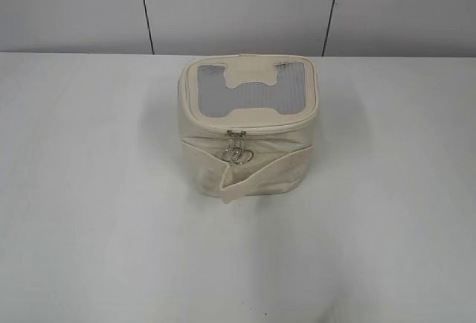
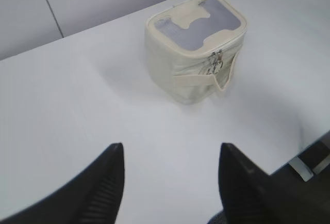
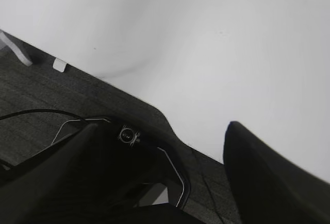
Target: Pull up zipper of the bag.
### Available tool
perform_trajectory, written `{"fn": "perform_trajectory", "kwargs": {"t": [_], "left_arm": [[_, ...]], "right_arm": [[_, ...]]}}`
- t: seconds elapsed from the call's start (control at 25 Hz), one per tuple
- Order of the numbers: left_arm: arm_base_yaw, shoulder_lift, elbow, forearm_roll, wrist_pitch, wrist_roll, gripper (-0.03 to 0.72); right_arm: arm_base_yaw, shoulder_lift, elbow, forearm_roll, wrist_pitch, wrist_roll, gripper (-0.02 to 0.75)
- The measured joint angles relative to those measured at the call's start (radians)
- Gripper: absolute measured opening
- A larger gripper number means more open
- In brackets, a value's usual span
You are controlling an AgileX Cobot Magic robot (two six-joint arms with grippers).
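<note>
The cream bag [image 1: 253, 167] stands upright near the middle of the white table, its grey ribbed lid window with an H-shaped patch facing up. The zipper [image 1: 236, 138] runs round the lid rim; both metal sliders sit together at the front, their silver ring pulls [image 1: 239, 156] hanging down over the wide strap [image 1: 264, 173]. In the left wrist view the bag [image 2: 193, 59] is ahead with the zipper sliders [image 2: 214, 61] visible. My left gripper [image 2: 171, 146] is open and empty, well short of the bag. My right gripper [image 3: 165, 128] is open and empty over the table's edge. Neither gripper shows in the exterior view.
The white table [image 1: 89, 211] spreads around the bag, with a panelled wall [image 1: 238, 7] behind. The right wrist view shows the table's edge [image 3: 154, 108], dark floor and a dark robot base with a small camera [image 3: 128, 134] below.
</note>
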Motion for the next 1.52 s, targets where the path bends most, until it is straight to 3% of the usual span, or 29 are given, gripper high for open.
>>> {"fn": "perform_trajectory", "kwargs": {"t": [0.16,0.32,0.56,0.8,1.28,1.4,1.52], "left_arm": [[0.014,-0.239,0.145,0.054,0.051,-0.071,0.454],[0.035,-0.335,0.242,0.067,0.049,-0.080,0.455],[0.051,-0.334,0.280,0.060,-0.021,-0.084,0.419],[0.053,-0.335,0.282,0.059,-0.025,-0.085,0.406],[0.056,-0.335,0.282,0.059,-0.025,-0.086,0.377],[0.101,-0.335,0.282,0.059,-0.025,-0.086,0.359],[0.228,-0.335,0.283,0.059,-0.025,-0.086,0.333]], "right_arm": [[0.000,-0.182,0.065,-0.042,0.024,0.015,0.575],[0.000,-0.353,0.091,-0.078,0.022,0.018,0.577],[0.000,-0.537,0.115,-0.120,-0.032,0.047,0.577],[0.000,-0.539,0.122,-0.224,-0.061,0.130,0.556],[0.000,-0.539,0.122,-0.238,-0.062,0.145,0.546],[-0.008,-0.539,0.122,-0.238,-0.063,0.145,0.546],[-0.074,-0.539,0.122,-0.238,-0.063,0.145,0.545]]}}
